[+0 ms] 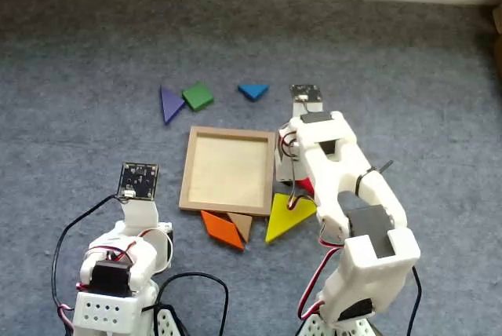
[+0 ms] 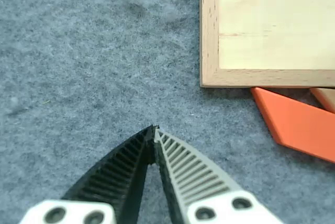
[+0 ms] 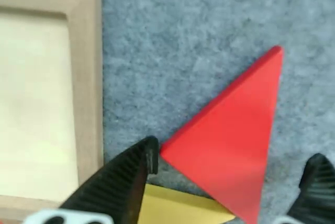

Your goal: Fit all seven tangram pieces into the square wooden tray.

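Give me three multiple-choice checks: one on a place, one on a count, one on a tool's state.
1. The orange parallelogram piece lies: A) inside the square wooden tray; B) on the grey carpet beside the tray's frame; C) held up in a tool.
2. Pieces inside the tray: A) none; B) two; C) seven.
3. The left tool is: A) open; B) shut, empty; C) shut on a piece.
Key: 1 B, it rests outside the frame; 2 A, the tray floor is bare; 3 B, its jaws meet with nothing between.

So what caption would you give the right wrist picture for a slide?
Open right hand straddling a red triangle on grey carpet, next to the wooden tray.
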Available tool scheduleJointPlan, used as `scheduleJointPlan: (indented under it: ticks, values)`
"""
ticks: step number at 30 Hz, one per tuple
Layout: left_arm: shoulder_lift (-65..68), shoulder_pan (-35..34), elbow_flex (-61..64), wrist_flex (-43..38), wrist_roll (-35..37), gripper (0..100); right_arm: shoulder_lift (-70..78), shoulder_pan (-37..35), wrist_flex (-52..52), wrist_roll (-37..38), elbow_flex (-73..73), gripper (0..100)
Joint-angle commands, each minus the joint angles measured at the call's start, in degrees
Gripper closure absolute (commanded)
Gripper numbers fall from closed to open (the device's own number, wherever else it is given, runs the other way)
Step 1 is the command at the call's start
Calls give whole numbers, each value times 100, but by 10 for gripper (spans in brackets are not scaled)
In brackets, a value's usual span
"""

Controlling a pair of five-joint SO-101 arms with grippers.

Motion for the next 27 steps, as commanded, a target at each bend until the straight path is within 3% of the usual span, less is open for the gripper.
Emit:
scheduleJointPlan:
  ticks: [1,27]
  values:
    - [-154,-66,110,35,-18,993,-48,171,-92,-79,-180,595]
    - [-154,-66,110,35,-18,993,-57,303,-66,-316,-391,614]
